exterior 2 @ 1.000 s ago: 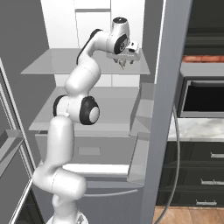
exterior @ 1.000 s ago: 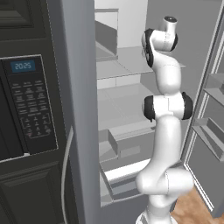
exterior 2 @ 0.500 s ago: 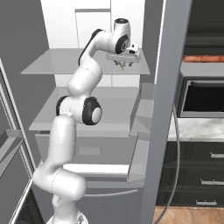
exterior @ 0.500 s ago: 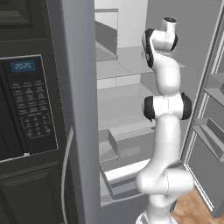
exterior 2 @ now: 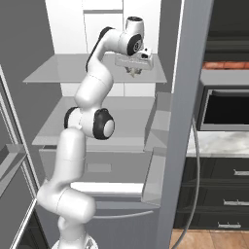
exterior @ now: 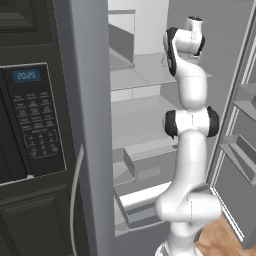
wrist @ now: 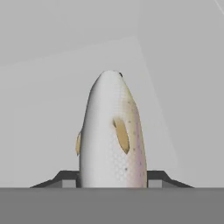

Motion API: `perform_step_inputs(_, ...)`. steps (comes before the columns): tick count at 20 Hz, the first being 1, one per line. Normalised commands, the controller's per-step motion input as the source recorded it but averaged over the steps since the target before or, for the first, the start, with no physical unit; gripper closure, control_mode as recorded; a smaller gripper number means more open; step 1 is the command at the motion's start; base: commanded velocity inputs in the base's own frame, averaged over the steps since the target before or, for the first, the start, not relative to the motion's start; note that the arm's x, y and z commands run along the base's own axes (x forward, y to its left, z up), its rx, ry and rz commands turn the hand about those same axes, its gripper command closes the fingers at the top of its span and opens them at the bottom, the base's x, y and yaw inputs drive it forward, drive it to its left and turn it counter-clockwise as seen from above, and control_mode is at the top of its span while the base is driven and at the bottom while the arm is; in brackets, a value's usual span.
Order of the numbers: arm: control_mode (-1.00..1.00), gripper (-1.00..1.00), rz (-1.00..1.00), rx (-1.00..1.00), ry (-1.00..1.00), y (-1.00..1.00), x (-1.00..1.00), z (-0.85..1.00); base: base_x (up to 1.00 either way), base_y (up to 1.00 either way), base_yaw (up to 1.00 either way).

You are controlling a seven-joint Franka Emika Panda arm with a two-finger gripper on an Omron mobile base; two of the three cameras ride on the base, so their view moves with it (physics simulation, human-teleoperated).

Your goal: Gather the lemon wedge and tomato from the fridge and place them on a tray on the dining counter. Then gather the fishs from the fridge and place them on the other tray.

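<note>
Grey steel fridge (exterior 2: 187, 121) stands open, its near door edge cutting down the right of the right base view, with the dark microwave (exterior 2: 226, 111) beyond it. Inside, two glass shelves (exterior 2: 97, 68) run across; the white arm reaches over the upper one. One fish (wrist: 111, 135) is visible, silver-white with yellow fins, lying on that upper shelf under the gripper (exterior 2: 132, 72). Its long axis runs straight away from the hand, one blunt end pointing toward the fridge's far wall. The fingers (wrist: 65, 179) sit either side of its body, touching or nearly so; whether they already clamp it I cannot tell. Nothing else lies near it.
</note>
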Motion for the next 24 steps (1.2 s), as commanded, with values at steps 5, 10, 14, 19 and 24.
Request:
perform_step_inputs(5,-1.0,1.0,0.0,0.05,0.0,0.4,-0.72,-0.27,0.0,0.0,0.0)
perform_step_inputs(10,-1.0,1.0,0.0,0.03,0.0,0.41,-0.77,-0.57,0.0,0.0,0.0)
perform_step_inputs(14,-1.0,1.0,0.0,0.05,-0.01,0.28,-0.71,-0.58,0.0,0.0,0.0)
perform_step_inputs(19,-1.0,1.0,0.0,0.02,-0.07,0.36,-0.36,-0.18,0.0,0.0,0.0)
perform_step_inputs(24,-1.0,1.0,0.0,0.0,-0.07,0.35,-0.56,-0.03,0.0,0.0,0.0)
